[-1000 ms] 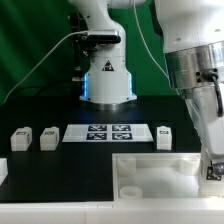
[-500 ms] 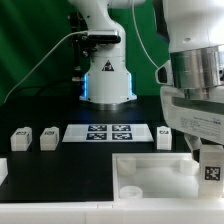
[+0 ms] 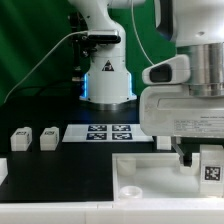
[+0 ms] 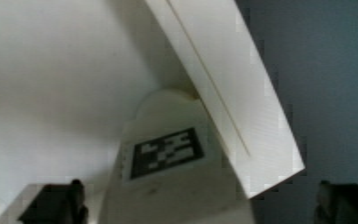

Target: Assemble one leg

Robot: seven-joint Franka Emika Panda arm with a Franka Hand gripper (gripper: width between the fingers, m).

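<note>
One leg (image 3: 211,168), a small white post with a black-and-white tag, stands upright at the corner of the white panel (image 3: 150,165) at the exterior view's right. My gripper (image 3: 200,152) hangs over it with a finger on each side. In the wrist view the leg (image 4: 167,150) lies between the two dark fingertips (image 4: 51,205), with a gap showing on each side, so my gripper (image 4: 197,205) is open. The panel's raised rim (image 4: 220,80) runs diagonally past the leg.
Two more legs (image 3: 20,139) (image 3: 48,137) lie at the exterior view's left, and a third (image 3: 165,135) is partly hidden behind my hand. The marker board (image 3: 100,132) lies in the middle. The arm's base (image 3: 107,80) stands behind it.
My hand has turned about the leg and now shows its broad face, covering more of the exterior view's right. The leg has stayed where it was.
</note>
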